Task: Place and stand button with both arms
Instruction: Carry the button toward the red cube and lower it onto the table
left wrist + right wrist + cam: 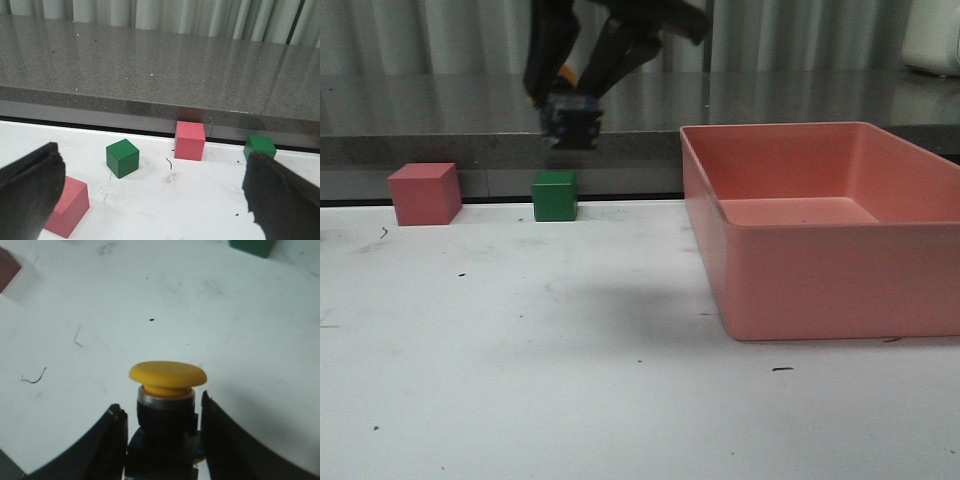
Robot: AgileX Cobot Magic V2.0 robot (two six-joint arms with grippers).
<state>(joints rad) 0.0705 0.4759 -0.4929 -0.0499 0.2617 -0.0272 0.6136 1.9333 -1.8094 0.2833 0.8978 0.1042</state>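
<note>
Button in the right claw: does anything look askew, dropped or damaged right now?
Nothing stands out. The button sits squarely between the right claw's fingers, yellow cap intact, held above the table. The left claw is open and empty.

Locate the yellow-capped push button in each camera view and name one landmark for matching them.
Front view: the yellow-capped push button hangs above the table, top centre-left, in the right claw.
Left wrist view: not in it.
Right wrist view: bottom centre, yellow cap away from the table, dark body between the claw's fingers.
Shared landmark: the small green cube.
</note>
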